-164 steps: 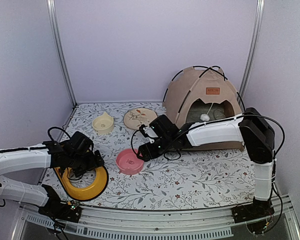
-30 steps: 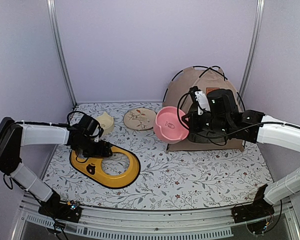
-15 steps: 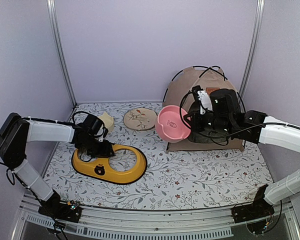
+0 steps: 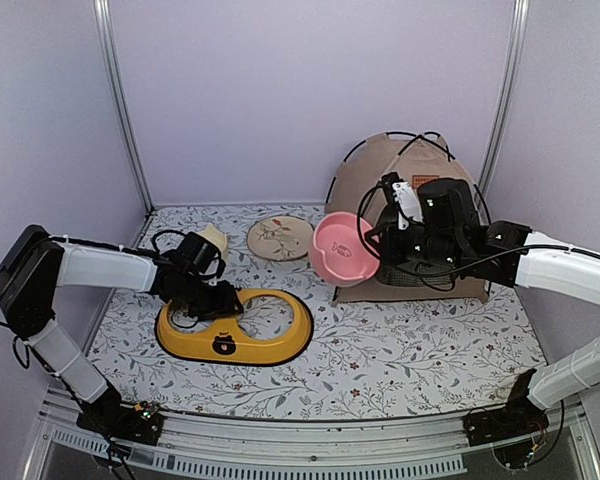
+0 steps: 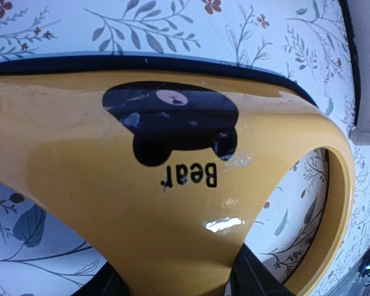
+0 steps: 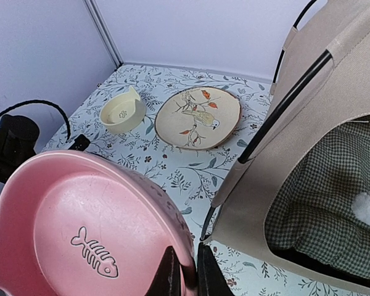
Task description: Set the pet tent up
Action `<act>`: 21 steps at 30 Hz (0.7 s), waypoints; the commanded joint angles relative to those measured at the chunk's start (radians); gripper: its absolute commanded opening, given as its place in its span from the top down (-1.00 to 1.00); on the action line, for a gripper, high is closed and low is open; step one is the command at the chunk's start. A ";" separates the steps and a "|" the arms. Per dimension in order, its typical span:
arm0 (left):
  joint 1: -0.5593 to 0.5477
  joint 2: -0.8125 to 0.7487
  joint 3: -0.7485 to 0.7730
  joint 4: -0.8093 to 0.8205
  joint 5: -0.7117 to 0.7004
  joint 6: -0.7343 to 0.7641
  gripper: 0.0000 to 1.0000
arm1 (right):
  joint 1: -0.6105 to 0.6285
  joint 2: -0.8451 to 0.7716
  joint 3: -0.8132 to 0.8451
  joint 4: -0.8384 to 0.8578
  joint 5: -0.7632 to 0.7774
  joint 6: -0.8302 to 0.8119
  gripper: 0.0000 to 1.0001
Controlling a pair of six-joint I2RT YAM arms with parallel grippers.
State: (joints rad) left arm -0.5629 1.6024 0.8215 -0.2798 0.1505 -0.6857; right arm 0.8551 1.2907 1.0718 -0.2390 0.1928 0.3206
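Note:
The pet tent (image 4: 408, 158) stands upright at the back right, beige with thin black poles (image 6: 296, 86). A green-checked cushion (image 6: 320, 197) and a white pompom (image 6: 367, 208) show in its doorway. My right gripper (image 4: 372, 244) is shut on the rim of a pink fish-print bowl (image 4: 338, 248), held up just left of the tent's front. In the right wrist view its fingertips (image 6: 184, 271) pinch that rim beside the tent wall (image 6: 314, 123). My left gripper (image 4: 218, 300) is half open around the narrow waist of a yellow two-ring bowl stand (image 4: 280, 345). That stand (image 5: 80, 154) lies flat on the mat.
A cream bowl (image 4: 212, 241) and a bird-painted plate (image 4: 280, 237) sit at the back of the floral mat (image 4: 400, 350). Metal frame posts (image 4: 120, 100) and lilac walls close in the back and sides. The right arm's cable (image 6: 31, 108) loops near the pink bowl.
The left gripper's jaws have half closed around the yellow stand, and it has slid to the right across the mat. The right gripper with the pink bowl has risen and moved to the right.

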 commanded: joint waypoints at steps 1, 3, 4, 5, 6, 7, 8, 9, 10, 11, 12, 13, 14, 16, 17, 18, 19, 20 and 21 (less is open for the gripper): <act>-0.026 0.010 0.016 0.066 0.007 -0.040 -0.05 | -0.008 0.031 0.046 0.104 -0.053 0.021 1.00; -0.026 0.000 0.018 0.062 0.000 -0.032 -0.09 | -0.008 0.063 0.062 0.088 -0.074 0.021 1.00; -0.026 -0.007 0.016 0.064 0.002 -0.029 -0.12 | -0.008 0.083 0.077 0.078 -0.088 0.021 1.00; -0.026 -0.013 0.014 0.071 0.012 -0.025 -0.17 | -0.007 0.103 0.094 0.065 -0.103 0.019 1.00; -0.027 -0.020 0.011 0.082 0.025 -0.020 -0.20 | -0.007 0.128 0.110 0.054 -0.121 0.018 1.00; -0.030 -0.028 0.009 0.097 0.039 -0.016 -0.23 | -0.007 0.151 0.127 0.043 -0.140 0.015 1.00; -0.034 -0.033 0.008 0.109 0.047 -0.014 -0.26 | -0.007 0.177 0.130 0.033 -0.156 0.014 1.00; -0.038 -0.035 0.008 0.120 0.056 -0.015 -0.27 | -0.006 0.198 0.167 0.028 -0.169 0.014 1.00; -0.043 -0.033 0.010 0.132 0.067 -0.020 -0.28 | -0.003 0.220 0.186 0.023 -0.176 0.014 1.00; -0.048 -0.028 0.012 0.143 0.075 -0.027 -0.27 | 0.000 0.241 0.201 0.019 -0.180 0.011 1.00; -0.052 -0.024 0.013 0.154 0.082 -0.034 -0.27 | 0.003 0.260 0.215 0.015 -0.183 0.010 1.00; -0.059 -0.019 0.012 0.169 0.089 -0.043 -0.27 | 0.006 0.282 0.229 0.008 -0.184 0.009 1.00; -0.065 -0.016 0.011 0.184 0.093 -0.053 -0.28 | 0.010 0.299 0.243 0.000 -0.184 0.008 1.00; -0.078 -0.007 0.011 0.210 0.102 -0.064 -0.27 | 0.015 0.343 0.267 -0.014 -0.186 0.007 1.00; -0.082 -0.003 0.011 0.216 0.105 -0.069 -0.27 | 0.017 0.359 0.274 -0.019 -0.188 0.008 1.00; -0.086 -0.001 0.011 0.223 0.107 -0.074 -0.27 | 0.020 0.374 0.280 -0.023 -0.187 0.008 1.00; -0.090 -0.003 0.009 0.227 0.107 -0.079 -0.27 | 0.021 0.390 0.284 -0.025 -0.187 0.008 1.00; -0.093 -0.006 0.006 0.228 0.104 -0.087 -0.27 | 0.021 0.403 0.289 -0.029 -0.188 0.008 1.00; -0.096 -0.011 0.001 0.230 0.102 -0.094 -0.27 | 0.023 0.422 0.297 -0.037 -0.191 0.008 1.00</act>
State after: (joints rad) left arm -0.6376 1.6016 0.8219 -0.1257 0.2337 -0.7475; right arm 0.8673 1.6737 1.3071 -0.3012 0.0345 0.3164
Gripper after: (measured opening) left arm 0.636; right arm 0.085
